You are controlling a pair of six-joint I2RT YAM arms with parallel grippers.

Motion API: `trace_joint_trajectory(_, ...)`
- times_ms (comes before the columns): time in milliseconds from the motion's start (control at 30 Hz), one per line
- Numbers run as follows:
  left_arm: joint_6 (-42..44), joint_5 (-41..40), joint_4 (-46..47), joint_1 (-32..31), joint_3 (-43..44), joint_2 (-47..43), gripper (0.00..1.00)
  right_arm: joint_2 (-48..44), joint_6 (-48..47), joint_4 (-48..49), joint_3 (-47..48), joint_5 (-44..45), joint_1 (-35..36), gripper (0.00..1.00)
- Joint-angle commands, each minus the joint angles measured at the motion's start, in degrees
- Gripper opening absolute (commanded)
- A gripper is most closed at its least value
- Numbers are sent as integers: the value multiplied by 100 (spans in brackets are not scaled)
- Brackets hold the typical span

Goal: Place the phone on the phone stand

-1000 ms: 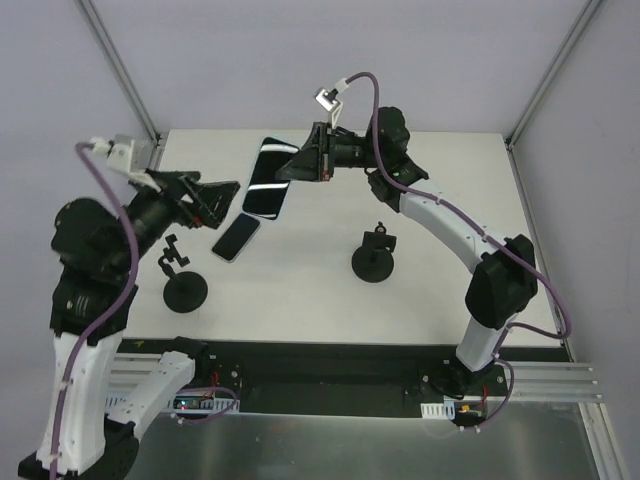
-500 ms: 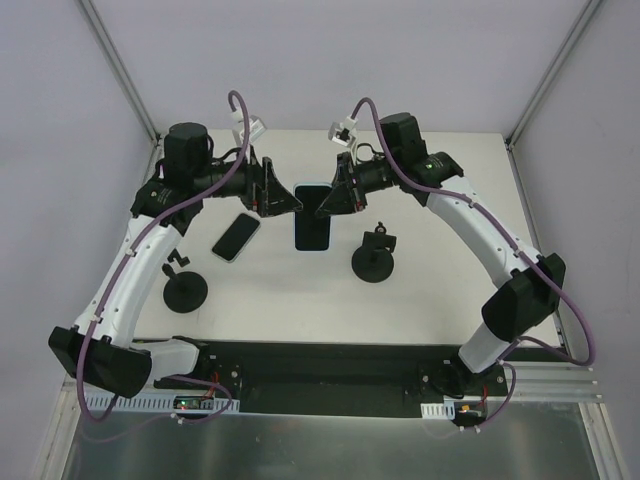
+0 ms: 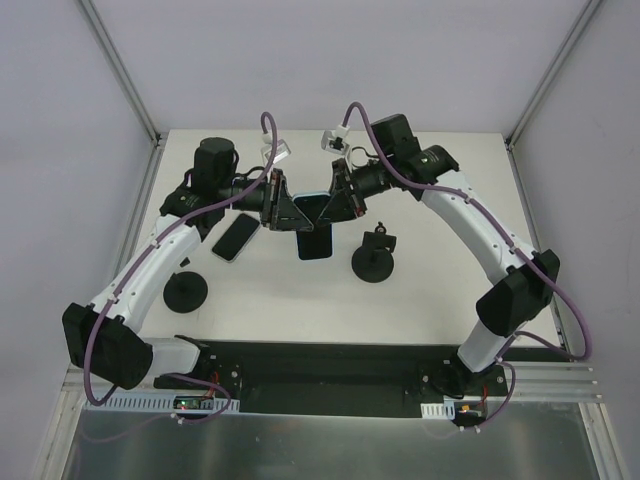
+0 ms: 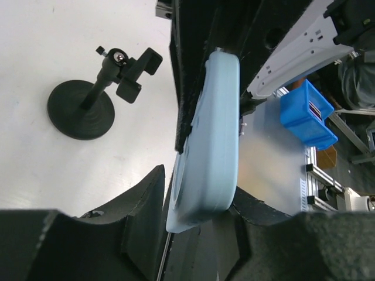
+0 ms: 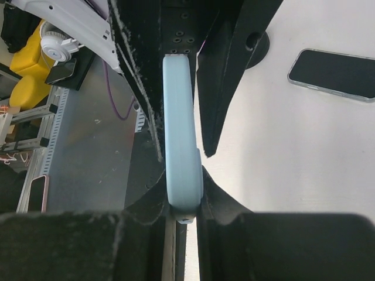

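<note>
Now the right pincer [image 5: 184,202] clamps the blue-cased phone [image 3: 314,238] and the left pincer is closing on it.

My left claw [image 3: 296,214] and right claw [image 3: 330,207] meet nose to nose at the centre. The light-blue-cased phone [image 3: 314,234] is pinched in the right one and bridges both, so there is no way through between them. The phone [image 3: 236,237] lies uncovered just beside my left arm [image 3: 158,262], reachable from above. One phone stand [image 3: 374,258] rises just near-side of my right claw. The other phone stand [image 3: 185,289] is crowded by my left arm's white link.
</note>
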Motion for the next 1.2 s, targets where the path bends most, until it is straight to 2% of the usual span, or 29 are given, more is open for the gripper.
trace_joint_trajectory(0, -140, 257, 619, -109, -110, -148, 30, 153, -498, -417, 640, -339, 223, 1)
trace_joint_trajectory(33, -184, 222, 715, -109, -172, -184, 28, 249, -542, -505, 797, -312, 275, 1)
trace_joint_trajectory(100, -149, 134, 769, -109, -233, -341, 16, 337, -630, -707, 930, -189, 328, 1)
trace_joint_trajectory(133, -45, 3, 795, -109, -303, -499, 2, 399, -630, -726, 966, -172, 346, 1)
trace_joint_trajectory(200, 35, -235, 830, -109, -418, -693, 0, 425, -604, -726, 1019, -128, 346, 2)
trace_joint_trajectory(233, 114, -523, 848, -109, -532, -885, 0, 434, -560, -717, 1027, -84, 346, 14)
trace_joint_trajectory(300, 237, -797, 892, -91, -629, -1079, 0, 417, -542, -708, 1001, 13, 355, 26)
trace_joint_trajectory(333, 246, -972, 909, -30, -699, -1254, 0, 408, -542, -691, 992, 48, 346, 42)
trace_joint_trajectory(400, 124, -1088, 1119, 75, -787, -1396, 0, 399, -516, -656, 940, 145, 338, 52)
trace_joint_trajectory(433, 36, -1132, 1251, 145, -901, -1510, 0, 408, -516, -638, 931, 154, 338, 62)
trace_joint_trajectory(533, -447, -1019, 1840, 532, -1094, -1625, 0, 408, -507, -559, 834, 189, 329, 72)
trace_joint_trajectory(600, -945, -729, 2495, 796, -1287, -1660, 0, 417, -429, -472, 808, 163, 320, 74)
trace_joint_trajectory(800, -2213, 132, 4063, 884, -1674, -1380, 0, 505, 397, 556, 711, -65, 390, 72)
trace_joint_trajectory(1000, -2487, 142, 4689, 876, -1860, -1458, 0, 662, 627, 645, 860, -22, 478, 65)
trace_joint_trajectory(1067, -2461, 90, 4706, 876, -1886, -1520, 0, 680, 662, 645, 904, -127, 478, 50)
trace_joint_trajectory(1100, -2452, 63, 4724, 884, -1912, -1563, 0, 707, 671, 654, 913, -162, 504, 38)
trace_joint_trajectory(1167, -2443, 2, 4759, 884, -1947, -1625, 0, 716, 706, 715, 931, -294, 513, 21)
